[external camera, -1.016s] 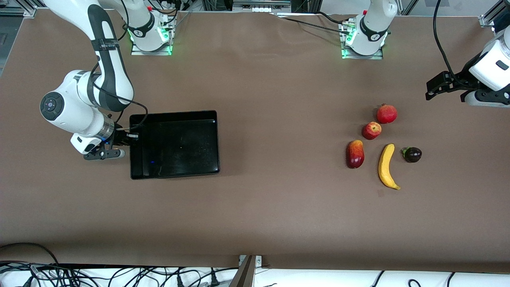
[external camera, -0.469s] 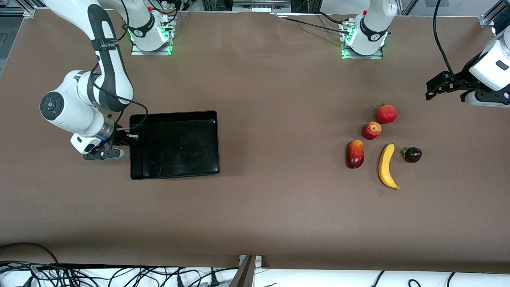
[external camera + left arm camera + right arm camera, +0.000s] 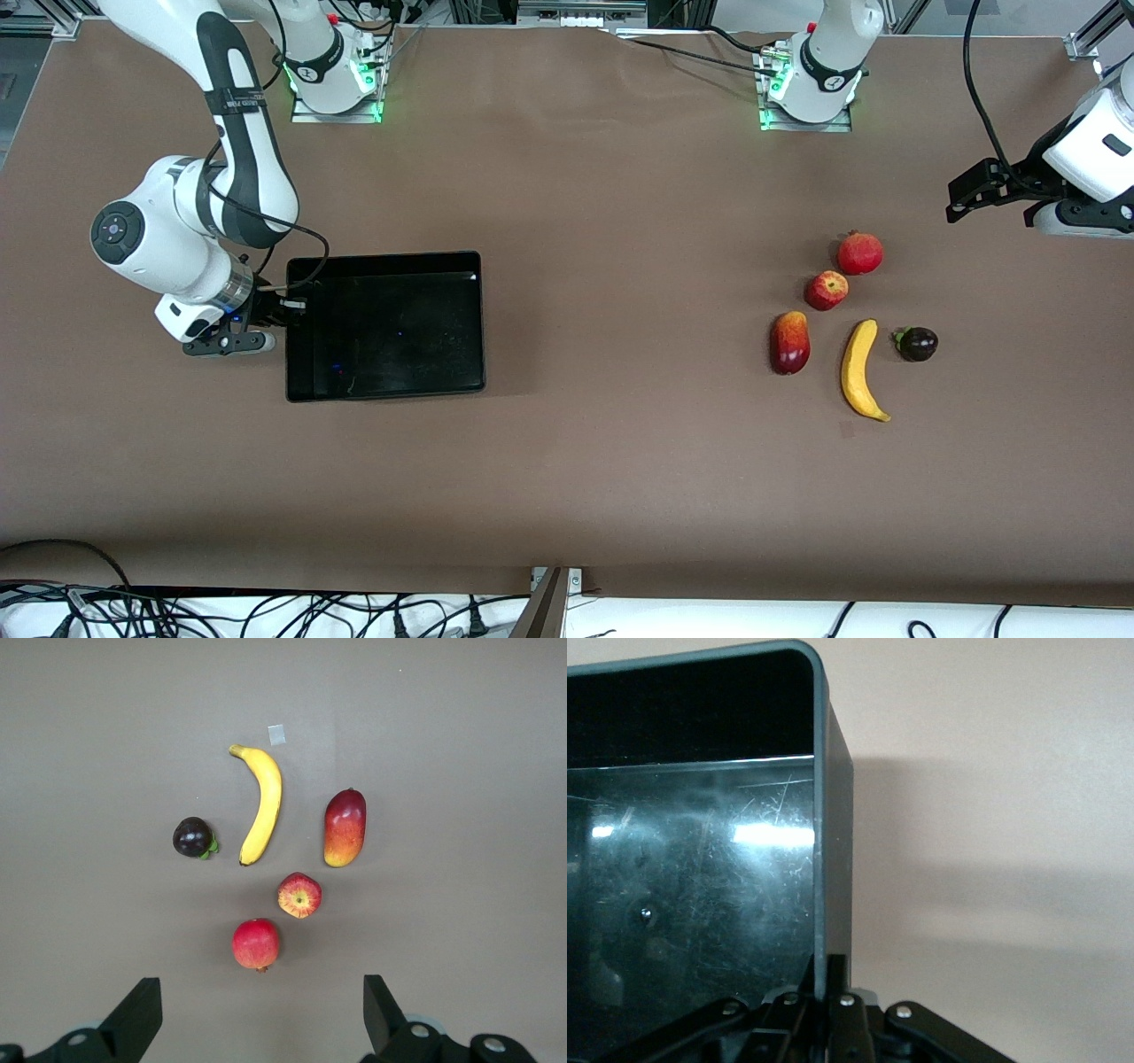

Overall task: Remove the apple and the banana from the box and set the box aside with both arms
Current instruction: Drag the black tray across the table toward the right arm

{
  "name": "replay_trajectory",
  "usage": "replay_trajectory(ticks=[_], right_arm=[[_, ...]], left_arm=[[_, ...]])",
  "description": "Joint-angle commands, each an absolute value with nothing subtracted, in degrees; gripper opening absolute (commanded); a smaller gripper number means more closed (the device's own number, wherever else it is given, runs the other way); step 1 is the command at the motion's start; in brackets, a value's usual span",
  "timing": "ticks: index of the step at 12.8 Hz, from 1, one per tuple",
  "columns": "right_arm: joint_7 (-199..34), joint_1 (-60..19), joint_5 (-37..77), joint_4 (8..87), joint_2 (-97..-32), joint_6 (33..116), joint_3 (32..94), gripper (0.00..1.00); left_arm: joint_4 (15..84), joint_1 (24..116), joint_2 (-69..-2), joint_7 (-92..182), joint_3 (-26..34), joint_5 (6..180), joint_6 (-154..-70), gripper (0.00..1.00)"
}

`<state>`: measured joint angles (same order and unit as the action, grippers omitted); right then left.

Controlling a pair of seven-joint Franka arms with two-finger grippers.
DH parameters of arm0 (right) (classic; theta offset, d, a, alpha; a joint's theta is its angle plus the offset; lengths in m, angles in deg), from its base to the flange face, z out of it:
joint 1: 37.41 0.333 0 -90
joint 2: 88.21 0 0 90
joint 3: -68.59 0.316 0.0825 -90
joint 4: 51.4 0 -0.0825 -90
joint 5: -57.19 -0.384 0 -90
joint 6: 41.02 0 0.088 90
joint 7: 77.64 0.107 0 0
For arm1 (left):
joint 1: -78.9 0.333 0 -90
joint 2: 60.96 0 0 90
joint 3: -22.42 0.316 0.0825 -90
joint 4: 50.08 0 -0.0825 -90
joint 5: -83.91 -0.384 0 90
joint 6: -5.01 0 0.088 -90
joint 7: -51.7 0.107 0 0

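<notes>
The banana lies on the brown bench toward the left arm's end, nearest the front edge of all the fruits, with a small pale square patch just off its tip. Beside it sit a red-and-yellow mango and a dark purple round fruit, one on each side. A little farther from the front camera rests the apple, and next to it, farther again, a red pomegranate.

Toward the right arm's end, the black box sits about midway between the front and back edges. The right pincer is closed on the box's end wall, a finger on either side of the rim; the right wrist view shows the wall running straight down between the fingers.

The left pincer hangs high over the bench toward the left arm's end, spread wide and holding nothing, its arm waiting. Its fingers frame the fruit group in the left wrist view.
</notes>
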<state>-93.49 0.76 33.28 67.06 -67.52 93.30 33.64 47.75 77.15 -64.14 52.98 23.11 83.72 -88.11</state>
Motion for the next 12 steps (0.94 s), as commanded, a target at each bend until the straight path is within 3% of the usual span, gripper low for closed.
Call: replay_trajectory(ticks=[1,5,6,7,8,9,12], right_arm=[[-95.13,0.56,31.35,69.45,-68.70,96.00,33.79,0.00],[-95.13,0.64,31.35,71.30,-68.35,97.41,34.40,0.00],[-95.13,0.73,31.35,71.47,-68.35,97.50,34.40,0.05],[-95.13,0.73,31.35,71.48,-68.35,97.41,34.40,0.46],[-95.13,0.82,31.35,71.48,-68.35,97.41,34.40,0.76],[-95.13,0.99,31.35,71.30,-68.70,97.06,34.84,1.00],[-94.60,1.08,31.44,69.02,-71.07,94.96,35.63,1.00]], left_arm=[[45.90,77.05,-63.33,52.67,23.04,82.77,-86.75,1.00],[45.81,76.96,-63.16,52.67,22.95,82.77,-86.75,1.00],[45.81,77.05,-63.16,52.75,23.04,82.85,-86.66,1.00],[45.72,77.23,-63.16,52.93,23.04,82.77,-86.75,1.00],[45.72,76.97,-63.07,52.67,23.04,82.77,-86.75,1.00],[45.72,76.96,-63.07,52.23,22.78,82.77,-86.75,1.00],[45.11,76.96,-62.89,52.67,22.95,82.85,-86.75,1.00]])
